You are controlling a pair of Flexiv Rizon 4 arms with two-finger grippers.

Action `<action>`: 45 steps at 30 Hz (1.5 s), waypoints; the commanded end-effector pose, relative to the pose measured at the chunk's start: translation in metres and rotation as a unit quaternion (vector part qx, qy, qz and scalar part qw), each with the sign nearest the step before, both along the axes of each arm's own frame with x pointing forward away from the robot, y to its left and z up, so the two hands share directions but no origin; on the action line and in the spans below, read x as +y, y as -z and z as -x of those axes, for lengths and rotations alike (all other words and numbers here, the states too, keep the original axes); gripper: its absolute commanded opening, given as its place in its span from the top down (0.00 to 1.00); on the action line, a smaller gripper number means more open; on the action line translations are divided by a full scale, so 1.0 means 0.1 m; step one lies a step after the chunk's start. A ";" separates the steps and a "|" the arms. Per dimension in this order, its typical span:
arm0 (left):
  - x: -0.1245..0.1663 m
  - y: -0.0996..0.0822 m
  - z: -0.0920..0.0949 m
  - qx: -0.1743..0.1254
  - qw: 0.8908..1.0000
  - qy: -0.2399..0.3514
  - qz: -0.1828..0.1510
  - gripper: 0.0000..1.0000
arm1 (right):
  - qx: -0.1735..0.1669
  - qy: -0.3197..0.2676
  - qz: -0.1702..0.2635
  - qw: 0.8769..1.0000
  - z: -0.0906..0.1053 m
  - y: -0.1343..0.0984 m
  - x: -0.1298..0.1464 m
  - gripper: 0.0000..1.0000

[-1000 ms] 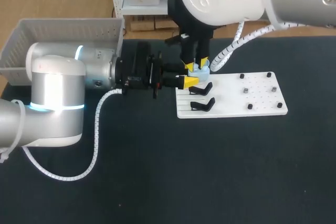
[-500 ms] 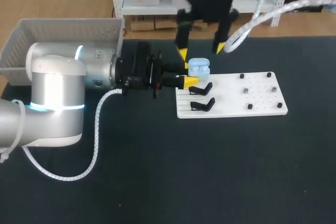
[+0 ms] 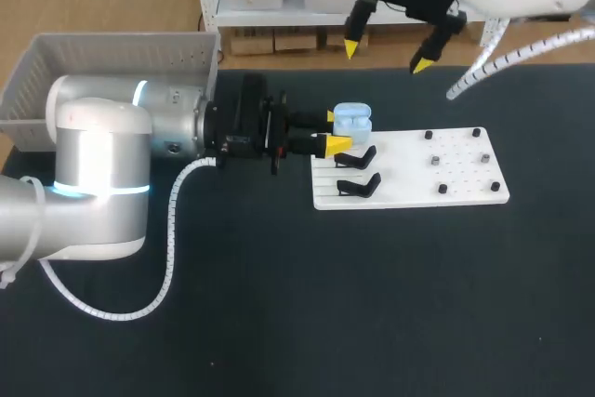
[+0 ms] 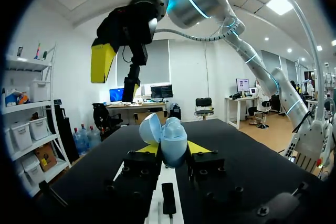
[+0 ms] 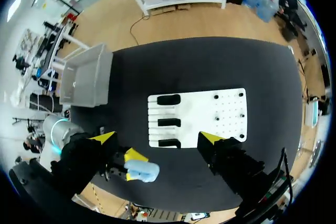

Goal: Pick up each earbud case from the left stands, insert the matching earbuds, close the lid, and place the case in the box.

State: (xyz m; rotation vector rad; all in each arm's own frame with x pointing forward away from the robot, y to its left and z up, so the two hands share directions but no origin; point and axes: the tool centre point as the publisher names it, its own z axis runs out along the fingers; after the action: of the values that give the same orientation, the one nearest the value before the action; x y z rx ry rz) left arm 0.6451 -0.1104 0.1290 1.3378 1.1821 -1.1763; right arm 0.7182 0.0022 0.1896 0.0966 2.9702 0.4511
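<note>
Our left gripper (image 3: 333, 130) grasps the pale blue, rounded plastic earbud case (image 4: 169, 139) between its jaws, lid open. Our right gripper (image 3: 386, 55) hangs released, well above.

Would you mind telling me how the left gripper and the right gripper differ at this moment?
The left gripper is shut on the light blue earbud case; the right gripper is open and empty. The left gripper sits low beside the white board; the right gripper hangs high above the table's far side. Both are yellow-tipped.
</note>
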 end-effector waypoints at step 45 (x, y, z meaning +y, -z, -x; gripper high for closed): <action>0.07 -0.04 0.02 0.023 0.999 -0.024 0.005 1.00 | -0.130 -0.081 -0.034 0.988 0.76 -0.37 -0.24 0.00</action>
State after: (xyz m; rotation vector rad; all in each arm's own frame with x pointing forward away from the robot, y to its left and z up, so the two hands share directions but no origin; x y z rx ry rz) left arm 0.6481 -0.1088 0.1294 1.3136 1.2056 -1.1902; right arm 0.6795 -0.0002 0.2064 -0.1300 2.9732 0.5002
